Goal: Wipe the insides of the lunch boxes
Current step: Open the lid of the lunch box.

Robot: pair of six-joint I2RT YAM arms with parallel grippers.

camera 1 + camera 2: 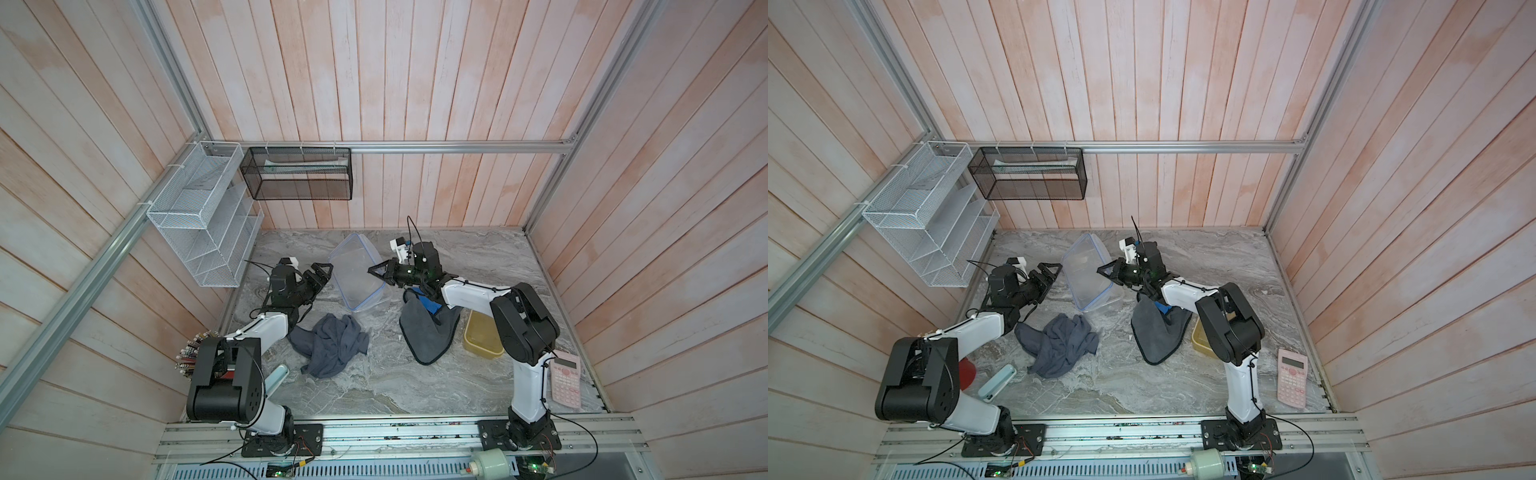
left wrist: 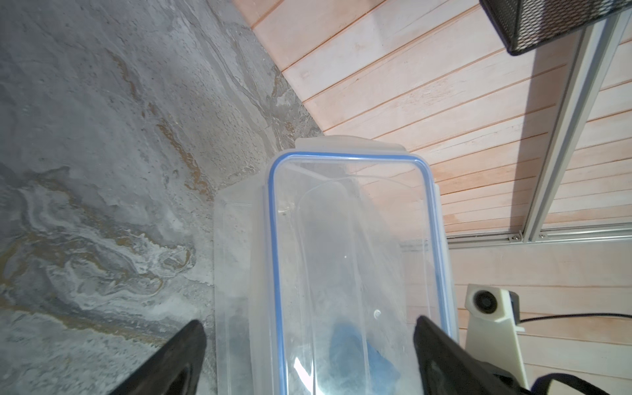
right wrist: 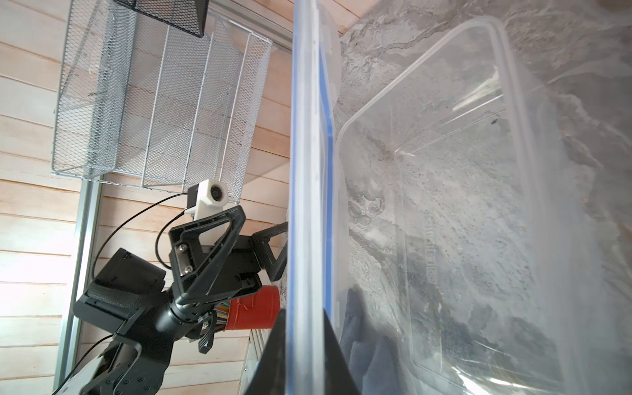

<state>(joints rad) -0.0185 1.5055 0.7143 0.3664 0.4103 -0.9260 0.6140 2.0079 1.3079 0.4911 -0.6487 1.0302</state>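
Clear plastic made up the larger lunch box, which sat open on the marble table near the back wall, between the two arms. Its blue-rimmed lid stood raised on edge along the side of the box facing the left arm; the right wrist view showed it edge-on. The right gripper was pressed together on the lid's rim, its dark fingers pinching the edge from both faces. The left gripper hung on the other side of the lid with its jaws spread wide. In the left wrist view its fingers flanked the near end of the lid, and I could not tell whether either one touched it.

The smaller amber-yellow lunch box lay well apart, on the table by the right arm's elbow and partly hidden behind it. A flat dark grey cloth lay just beside it, under the right forearm. A second grey cloth lay crumpled nearer the left arm.
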